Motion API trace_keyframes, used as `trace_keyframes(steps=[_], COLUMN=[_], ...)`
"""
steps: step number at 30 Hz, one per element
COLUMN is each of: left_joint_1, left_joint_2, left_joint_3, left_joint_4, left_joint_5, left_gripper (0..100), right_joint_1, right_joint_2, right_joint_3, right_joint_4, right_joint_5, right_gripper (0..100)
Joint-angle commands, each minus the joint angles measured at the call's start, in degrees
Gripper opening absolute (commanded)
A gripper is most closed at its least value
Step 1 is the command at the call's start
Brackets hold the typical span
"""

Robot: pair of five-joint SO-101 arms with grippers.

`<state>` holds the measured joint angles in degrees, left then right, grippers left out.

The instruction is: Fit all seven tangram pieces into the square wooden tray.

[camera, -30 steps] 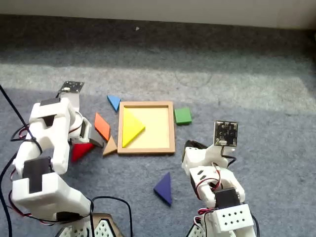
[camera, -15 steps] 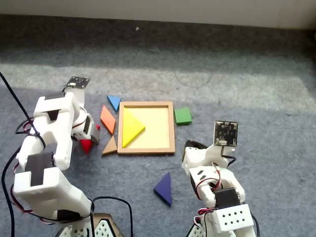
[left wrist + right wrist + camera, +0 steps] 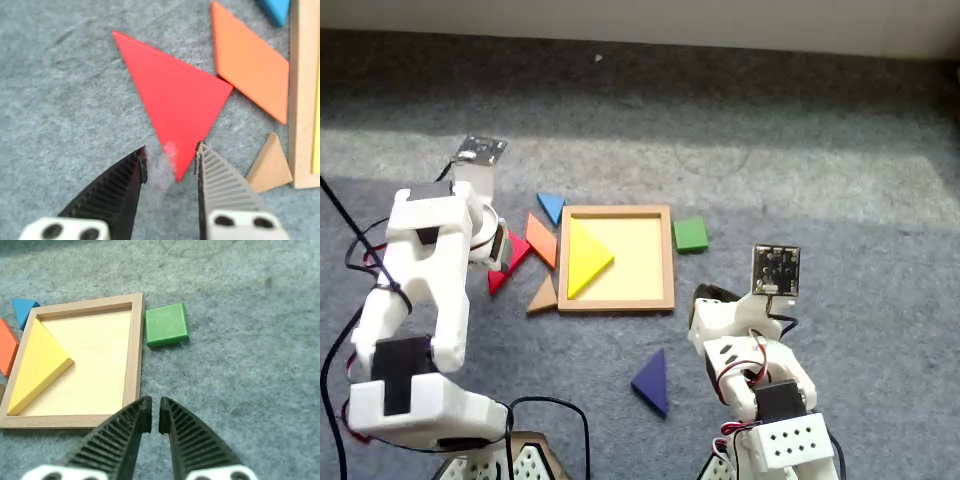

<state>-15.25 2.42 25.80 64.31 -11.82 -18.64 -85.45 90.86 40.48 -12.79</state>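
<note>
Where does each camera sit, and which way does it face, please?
High view: fixed above, looking down on the tray; the left arm and right arm show.
Left wrist view: on the left arm's wrist, looking down past the left arm's fingers at the red triangle.
Right wrist view: on the right arm's wrist, looking over the right arm's fingers at the tray and green square.
Shared: all three show the tray and orange piece.
</note>
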Motion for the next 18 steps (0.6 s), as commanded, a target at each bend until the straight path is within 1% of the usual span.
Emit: trace_keyframes(steps=[1, 2, 3, 8, 12, 17, 18], left_joint_1=[-0.5, -0.5, -0.5, -0.5, -0.7, -0.8, -0.8], left_joint_2=[-10.1, -10.8, -10.9, -8.0, 0.3, 11.6, 12.9], left_joint_3=[2.2, 2.9, 2.9, 3.2, -0.2, -8.5, -10.2], left_joint_4=[0.7, 0.7, 0.7, -3.7, -6.0, -5.7, -4.9], left_joint_5=[4.0, 5.2, 6.3, 8.5, 10.1, 10.4, 11.3], left_gripper=[30, 34, 35, 33, 32, 32, 32], right_joint_1=[0.4, 0.4, 0.4, 0.4, 0.4, 0.4, 0.4], right_joint_2=[-0.8, -0.8, -0.8, -0.8, -0.8, -0.8, -0.8], right_joint_3=[-0.2, -0.2, -0.2, -0.1, -0.1, -0.1, -0.1], right_joint_4=[-1.4, -1.4, -1.4, -1.4, -1.4, -1.4, -1.4], right_joint_5=[3.5, 3.6, 3.6, 3.6, 3.6, 3.6, 3.6], right_gripper=[4.4, 4.4, 4.4, 4.4, 4.4, 4.4, 4.4])
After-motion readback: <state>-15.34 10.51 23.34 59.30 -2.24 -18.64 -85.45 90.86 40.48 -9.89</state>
